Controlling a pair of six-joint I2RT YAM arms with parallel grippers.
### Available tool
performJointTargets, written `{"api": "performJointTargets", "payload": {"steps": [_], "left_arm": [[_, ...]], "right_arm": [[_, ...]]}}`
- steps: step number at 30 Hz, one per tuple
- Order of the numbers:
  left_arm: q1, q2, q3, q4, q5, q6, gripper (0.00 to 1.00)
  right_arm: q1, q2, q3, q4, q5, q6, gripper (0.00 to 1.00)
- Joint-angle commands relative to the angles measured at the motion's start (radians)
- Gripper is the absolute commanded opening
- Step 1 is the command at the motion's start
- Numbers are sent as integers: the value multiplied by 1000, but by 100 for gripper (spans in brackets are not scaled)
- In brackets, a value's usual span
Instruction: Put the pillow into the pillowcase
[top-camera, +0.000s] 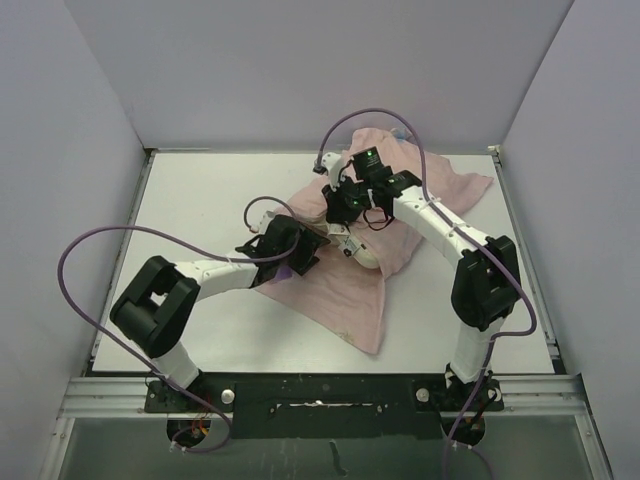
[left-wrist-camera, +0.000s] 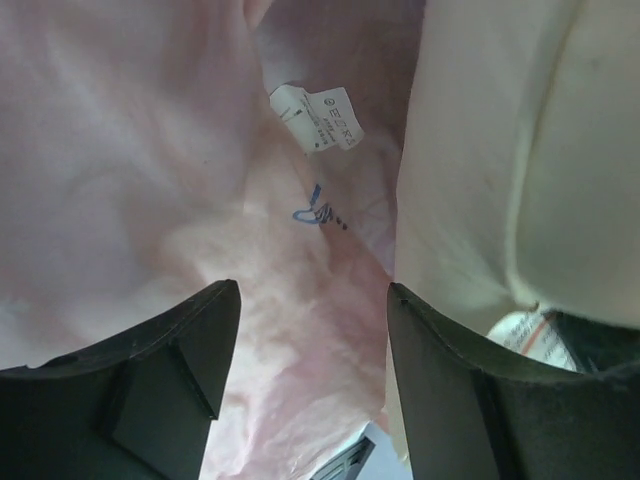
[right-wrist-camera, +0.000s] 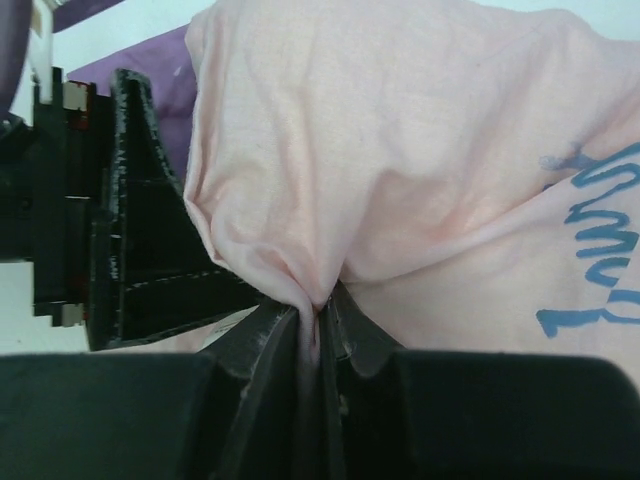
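Observation:
The pillowcase (top-camera: 335, 290) lies crumpled mid-table, pale pink reverse up, with a strip of purple outside showing in the right wrist view (right-wrist-camera: 150, 80). The cream pillow (top-camera: 367, 258) peeks out from under its folds. My right gripper (right-wrist-camera: 318, 300) is shut on a pinched fold of the pillowcase and holds it raised over the pillow (top-camera: 345, 205). My left gripper (left-wrist-camera: 310, 290) is open at the pillowcase's left edge (top-camera: 300, 250), with pink fabric (left-wrist-camera: 150, 150) in front of it, the pillow (left-wrist-camera: 500, 150) to its right and a white tag (left-wrist-camera: 315, 118) ahead.
Grey walls (top-camera: 60, 150) close in the white table (top-camera: 200, 190) on three sides. A metal rail (top-camera: 320, 385) runs along the near edge. Purple cables (top-camera: 100, 240) (top-camera: 375, 112) loop over the left side and above the right arm.

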Motion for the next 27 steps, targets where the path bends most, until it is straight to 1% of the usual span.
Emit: {"api": "performJointTargets", "payload": {"steps": [1,3,4,6,8,11,13,14,16,18,20,23,24,25,27], "left_arm": [[-8,63,77,-74,-40,-42,59],[-12,92,124,-141,-57,-83,59],[-13,113,168,-227,-67,-110,59],[-17,172,294,-471,-79,-152,57],[-21,223,409,-653,-81,-171,56],[-24,287,522,-793,-98,-177,57],[-22,330,589,-884,-106,-179,60],[-17,358,629,-961,-106,-179,61],[-10,411,707,-1077,-97,-172,62],[-10,453,754,-1161,-91,-159,59],[-8,482,767,-1203,-80,-151,54],[4,507,760,-1211,-76,-132,47],[11,518,760,-1217,-76,-126,41],[22,525,760,-1212,-75,-101,32],[39,538,761,-1215,-63,-76,12]], "right_arm": [[-18,-21,49,34,-127,93,0],[-19,-21,62,32,-142,112,0],[-20,-22,70,31,-147,119,0],[-25,-22,83,28,-158,134,0],[-31,-23,100,26,-171,148,0],[-37,-25,111,24,-185,161,0],[-39,-26,111,23,-189,167,0],[-40,-29,109,23,-191,168,0],[-43,-32,104,25,-191,169,0],[-48,-35,98,26,-193,173,0],[-53,-37,90,29,-193,175,0],[-55,-44,72,32,-193,177,0],[-56,-46,61,34,-193,177,0],[-56,-50,52,35,-193,179,0],[-56,-55,36,37,-193,180,0]]}}
